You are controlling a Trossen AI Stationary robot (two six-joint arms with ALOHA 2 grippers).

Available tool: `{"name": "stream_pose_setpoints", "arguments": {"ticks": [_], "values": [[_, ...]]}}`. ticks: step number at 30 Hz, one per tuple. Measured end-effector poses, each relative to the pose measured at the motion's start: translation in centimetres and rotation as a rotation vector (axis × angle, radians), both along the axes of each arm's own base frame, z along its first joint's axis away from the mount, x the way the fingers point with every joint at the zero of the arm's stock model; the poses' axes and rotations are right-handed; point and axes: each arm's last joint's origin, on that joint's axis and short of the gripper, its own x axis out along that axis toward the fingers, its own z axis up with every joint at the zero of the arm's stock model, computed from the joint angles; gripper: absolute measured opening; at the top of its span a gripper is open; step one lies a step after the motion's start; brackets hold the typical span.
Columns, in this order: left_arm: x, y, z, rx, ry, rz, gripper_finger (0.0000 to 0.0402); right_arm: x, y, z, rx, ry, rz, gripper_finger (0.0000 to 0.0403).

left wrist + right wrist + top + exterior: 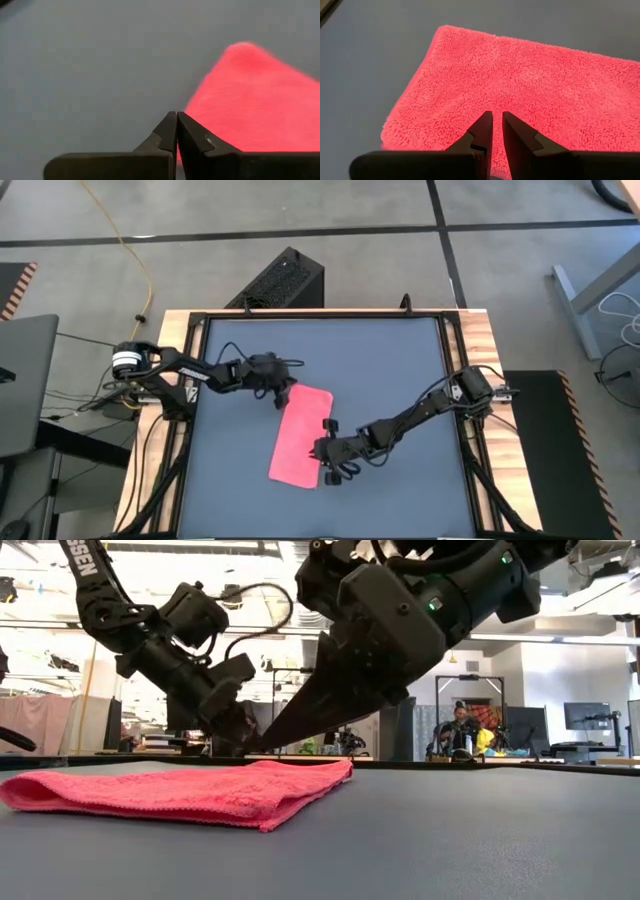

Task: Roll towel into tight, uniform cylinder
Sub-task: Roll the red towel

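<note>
The pink-red towel (300,436) lies flat on the dark tabletop as a folded strip, running from the far right toward the near left. It also shows in the low view (180,792). My left gripper (281,393) is shut, with its tips (177,115) at the towel's far-left edge, near the far corner (242,47). My right gripper (324,446) hovers low over the towel's right edge, and its fingers (497,115) stand a narrow gap apart above the cloth (520,75). No tag shows. My left gripper's shut tips stand right at the towel's edge (192,107). I cannot tell whether they touch it. My right gripper slants down over the towel's top face (497,100). I cannot tell whether its tips touch the cloth.
The dark mat (400,360) has bare room on the right, far and near sides. A wooden frame (480,340) borders the table. A black box (280,280) stands behind the far edge. People and monitors (465,730) show far off in the room.
</note>
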Motion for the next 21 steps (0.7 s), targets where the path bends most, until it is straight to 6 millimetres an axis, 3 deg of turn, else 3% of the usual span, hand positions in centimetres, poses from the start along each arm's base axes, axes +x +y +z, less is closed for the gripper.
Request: {"name": "stream_pose_setpoints", "arguments": {"ticks": [6, 14, 21], "values": [[0.3, -1.0, -0.4, 0.015, 0.014, -0.047, 0.0, 0.0, 0.0, 0.0, 0.0, -0.001, -0.001, 0.0068], [0.2, -0.7, -3.3, -0.01, 0.151, 0.031, 0.0, -0.1, 0.4, 0.0, 0.004, -0.001, 0.008, 0.0068], [-0.6, -0.5, -3.8, 0.051, 0.265, 0.141, 0.0, -1.1, 0.3, 1.0, -0.01, 0.069, 0.027, 0.0068]]}}
